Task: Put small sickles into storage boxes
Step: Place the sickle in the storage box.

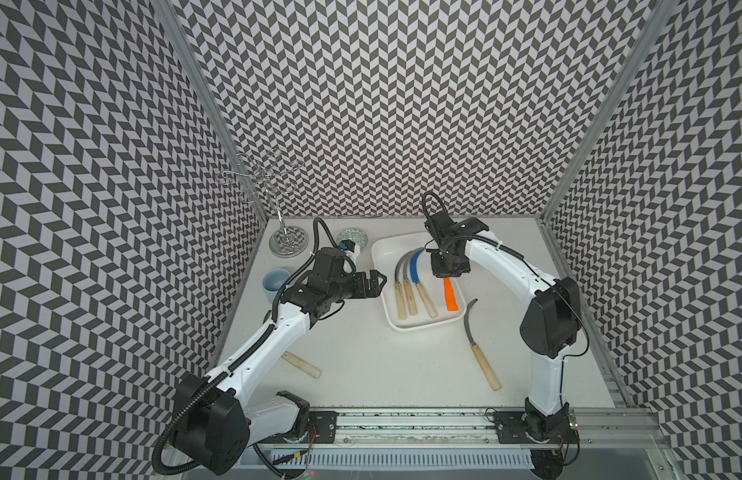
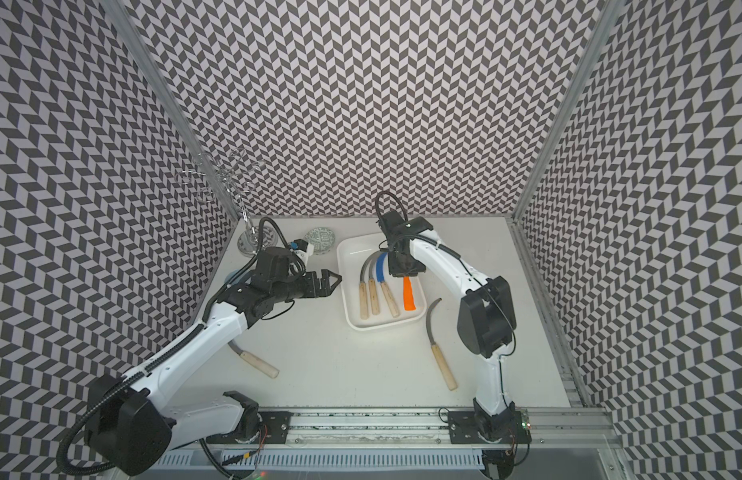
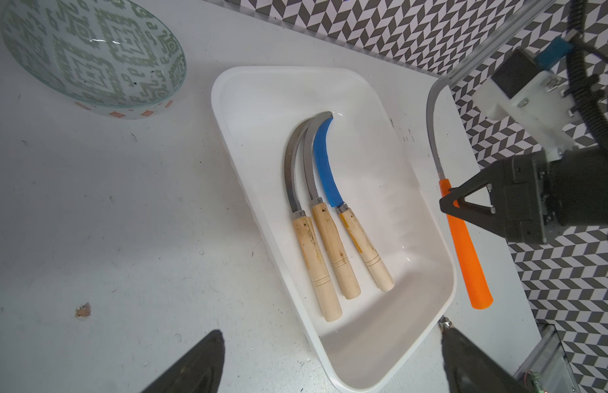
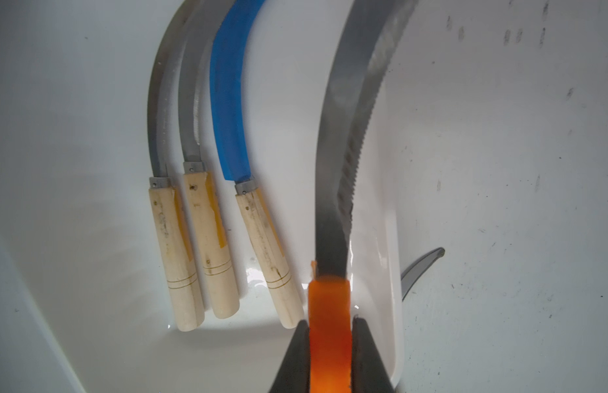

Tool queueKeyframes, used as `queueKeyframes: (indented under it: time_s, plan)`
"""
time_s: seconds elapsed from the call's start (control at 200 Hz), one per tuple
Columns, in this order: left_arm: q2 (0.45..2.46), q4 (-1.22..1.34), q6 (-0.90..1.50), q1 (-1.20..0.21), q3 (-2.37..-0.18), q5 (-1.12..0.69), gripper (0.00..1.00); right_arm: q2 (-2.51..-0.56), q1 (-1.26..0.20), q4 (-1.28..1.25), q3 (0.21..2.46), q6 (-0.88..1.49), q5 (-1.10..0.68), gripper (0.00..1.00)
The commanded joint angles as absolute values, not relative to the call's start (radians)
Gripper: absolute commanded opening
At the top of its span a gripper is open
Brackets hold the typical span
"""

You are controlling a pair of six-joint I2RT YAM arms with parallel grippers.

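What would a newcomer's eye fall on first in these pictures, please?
The bright orange-handled sickle, shut in the right gripper over the white tray's rim, stands out first. Next comes the blue-bladed sickle lying in the tray beside two grey-bladed ones, all against black-and-white chevron walls.

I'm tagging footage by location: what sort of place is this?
Probably a robot lab test booth, not a workshop: chevron-patterned walls box in a white table, and two robot arms sit on a metal rail.
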State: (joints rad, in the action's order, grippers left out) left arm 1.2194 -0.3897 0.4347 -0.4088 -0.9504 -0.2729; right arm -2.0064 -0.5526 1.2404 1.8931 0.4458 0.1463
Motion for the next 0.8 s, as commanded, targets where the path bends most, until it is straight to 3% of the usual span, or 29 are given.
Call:
queueKeyframes:
  time_s: [0.0,0.791]
  plan:
    - [1.225,-0.378,0.422,-0.394,-0.942,-0.259,1.0,-2.038,-0.582,1.257,1.949,0.471,0.164,0.06]
    - [1.25,-0.36,0.459,-0.244,-0.922,-0.293,1.0,-2.21,-0.681,1.247,2.109,0.472,0.116,0.06]
